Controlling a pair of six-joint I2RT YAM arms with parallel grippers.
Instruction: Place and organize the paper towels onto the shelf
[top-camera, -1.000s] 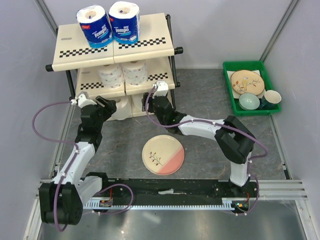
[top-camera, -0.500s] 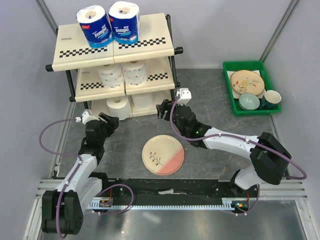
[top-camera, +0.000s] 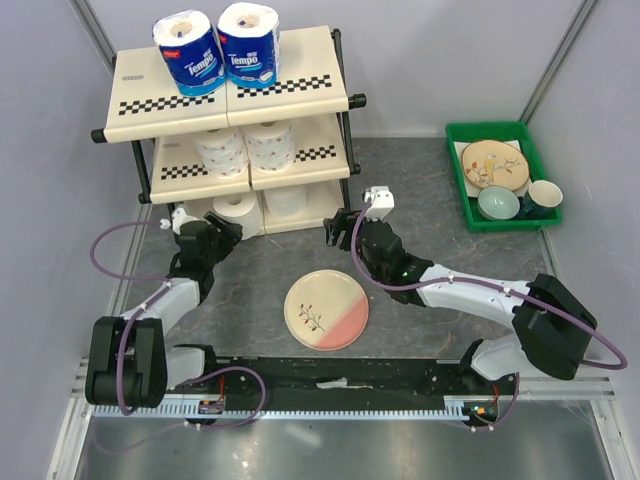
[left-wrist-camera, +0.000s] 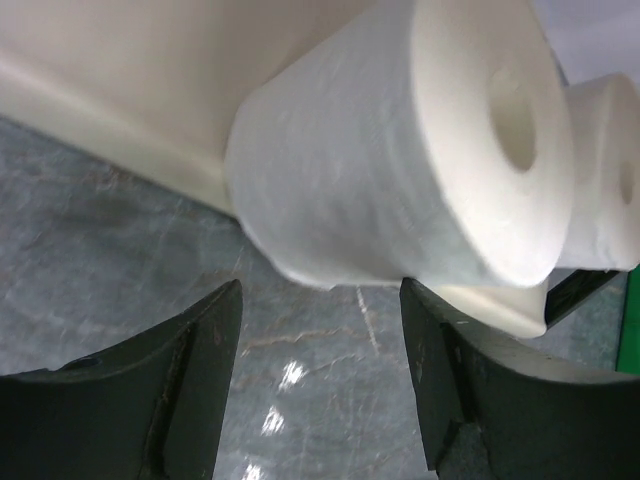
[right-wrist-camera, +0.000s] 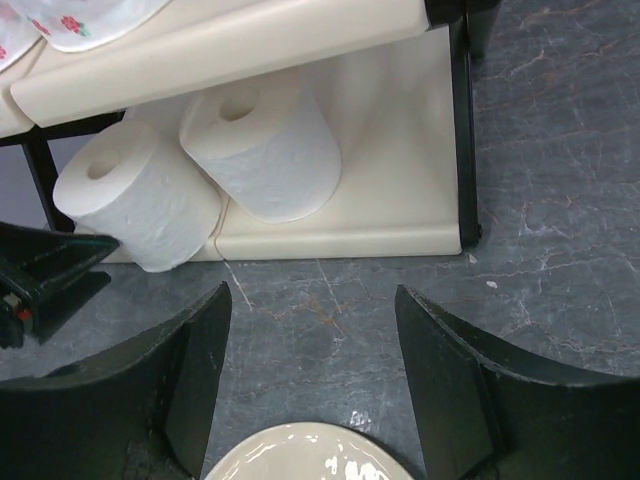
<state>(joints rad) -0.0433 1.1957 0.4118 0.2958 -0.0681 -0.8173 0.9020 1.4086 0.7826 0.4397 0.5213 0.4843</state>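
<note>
We read "Tempo" in white on two blue-wrapped paper towels (top-camera: 190, 52) (upper left of the frame) atop the shelf (top-camera: 312, 68).

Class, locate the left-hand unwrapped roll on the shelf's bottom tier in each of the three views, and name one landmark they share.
Top external: the left-hand bottom-tier roll is left of centre, under the shelf's upper tiers.
Left wrist: it fills the centre and upper right, lying tilted in the picture.
Right wrist: it is at the left, by the tier's front edge.
Shared landmark: the neighbouring roll, on its right in every view.
</note>
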